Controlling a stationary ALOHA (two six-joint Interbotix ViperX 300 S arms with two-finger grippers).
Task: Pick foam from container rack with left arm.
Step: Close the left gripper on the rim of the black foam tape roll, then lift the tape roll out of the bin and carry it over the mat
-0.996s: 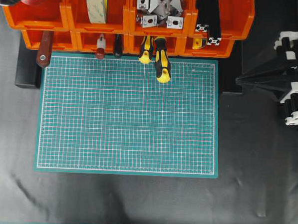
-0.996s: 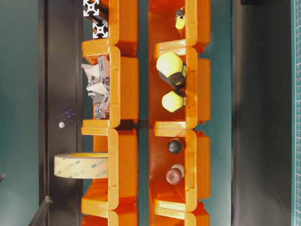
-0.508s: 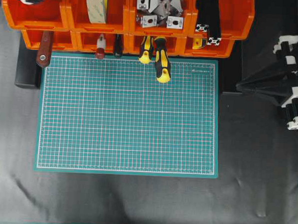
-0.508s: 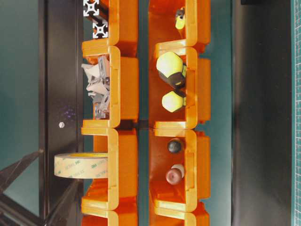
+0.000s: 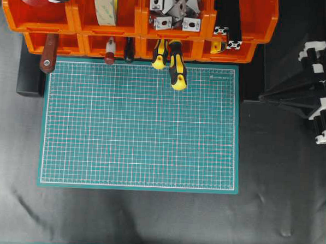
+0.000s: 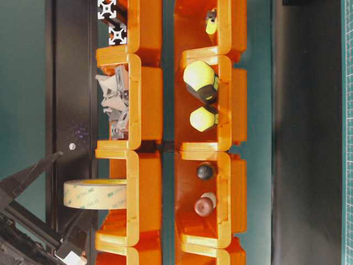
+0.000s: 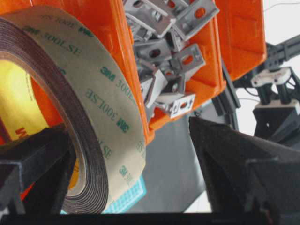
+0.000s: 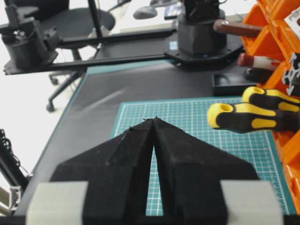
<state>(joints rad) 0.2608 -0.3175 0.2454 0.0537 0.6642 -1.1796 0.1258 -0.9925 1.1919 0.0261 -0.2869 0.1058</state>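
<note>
We are now straddling the black foam tape roll with beige liner with our spread left gripper, newly arrived over the orange plastic bin rack; closing comes next.

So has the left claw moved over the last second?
Yes. The left claw has travelled rightward along the orange container rack, now straddling the foam tape roll.

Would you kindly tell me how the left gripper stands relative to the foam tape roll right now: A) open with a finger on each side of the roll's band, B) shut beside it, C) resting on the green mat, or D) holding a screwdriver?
A: the left wrist view shows the left gripper open, its fingers flanking the foam tape roll.
</note>
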